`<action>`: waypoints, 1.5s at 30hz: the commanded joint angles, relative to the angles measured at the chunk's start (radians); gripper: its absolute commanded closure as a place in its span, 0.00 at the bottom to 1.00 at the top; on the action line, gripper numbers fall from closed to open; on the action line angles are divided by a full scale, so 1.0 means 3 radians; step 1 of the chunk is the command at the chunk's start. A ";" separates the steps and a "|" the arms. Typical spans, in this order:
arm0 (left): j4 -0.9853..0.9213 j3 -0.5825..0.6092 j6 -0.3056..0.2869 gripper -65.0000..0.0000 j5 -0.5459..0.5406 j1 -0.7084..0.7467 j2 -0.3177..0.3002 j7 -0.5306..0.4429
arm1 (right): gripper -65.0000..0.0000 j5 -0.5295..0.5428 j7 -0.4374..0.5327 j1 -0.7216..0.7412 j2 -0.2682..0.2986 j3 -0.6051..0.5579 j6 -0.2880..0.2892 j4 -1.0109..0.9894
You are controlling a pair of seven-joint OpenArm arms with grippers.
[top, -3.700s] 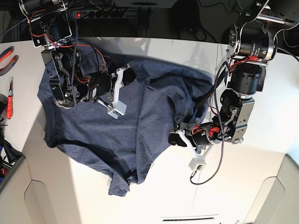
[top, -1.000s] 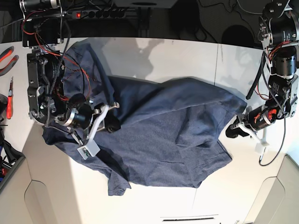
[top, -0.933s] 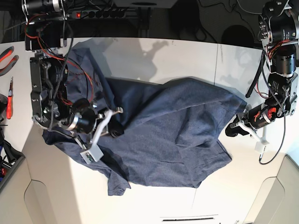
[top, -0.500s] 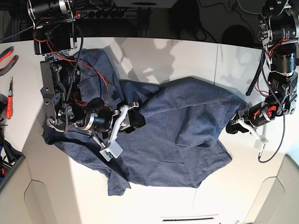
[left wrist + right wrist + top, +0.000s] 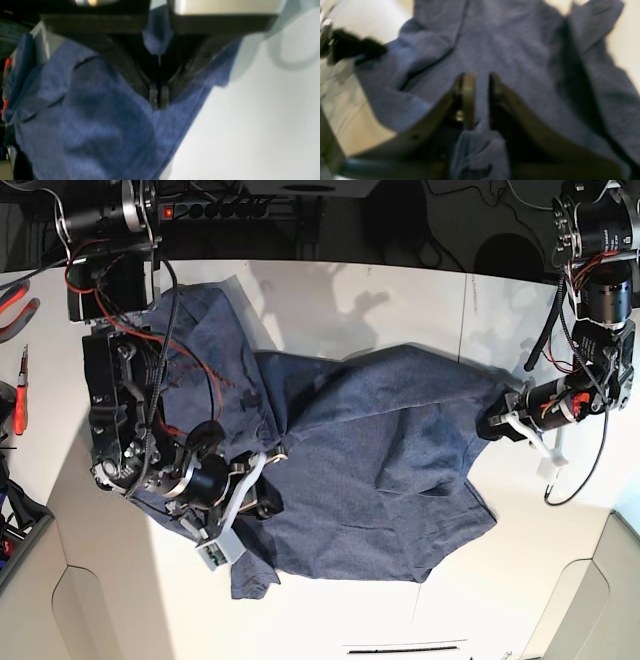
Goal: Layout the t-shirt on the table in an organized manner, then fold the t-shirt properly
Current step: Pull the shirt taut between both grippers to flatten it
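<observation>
The t-shirt [image 5: 360, 450] lies in a rumpled, roughly spread heap across the middle of the table [image 5: 400, 290], plain dark-blue side up; no lettering shows. The step in hand looks like the laying-out: the cloth is not yet flat, so folding would be premature.

The left gripper [image 5: 159, 98] has its fingers pressed together on the shirt's edge, cloth bunched up between them and bare tabletop just to one side. In the base view that grip sits at the shirt's outer corner, where the fabric runs taut toward it. The right gripper [image 5: 477, 100] is empty above the shirt: its fingers [image 5: 467, 100] stand slightly apart, with the cloth seen through the gap lying beneath. Ahead of it run several ridges and one deep dark crease.

To do this well, the two grippers should probably draw apart along one line, low over the table, so the ridges between them pull out rather than lift. The right one holds no part of the shirt; whether it will take one layer or two cannot be told. If two, pulling will drag the underside along and keep the crease. Gripping at a true corner may serve better. Tension should be gentle, since a pinch could slip.
</observation>
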 commanded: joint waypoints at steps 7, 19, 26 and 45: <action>0.0056 -0.0010 -0.0053 1.00 -0.0120 -0.0076 -0.0056 -0.0031 | 1.00 -0.0277 0.0529 0.0601 -0.0149 0.0005 -0.0434 -0.1071; 0.0056 -0.0010 -0.0053 1.00 -0.0103 -0.0053 -0.0117 0.0327 | 1.00 -0.0936 0.0988 0.1031 -0.0249 0.0005 -0.0889 -0.2288; 0.0056 -0.0010 -0.0053 1.00 0.0154 0.0029 -0.0256 0.0323 | 1.00 -0.1017 0.0985 0.0961 0.0098 0.0006 -0.1148 -0.2307; 0.0056 -0.0011 0.0507 1.00 0.1038 0.0149 -0.0514 0.0235 | 1.00 -0.1132 0.0960 0.0919 0.0332 0.0006 -0.1422 -0.2307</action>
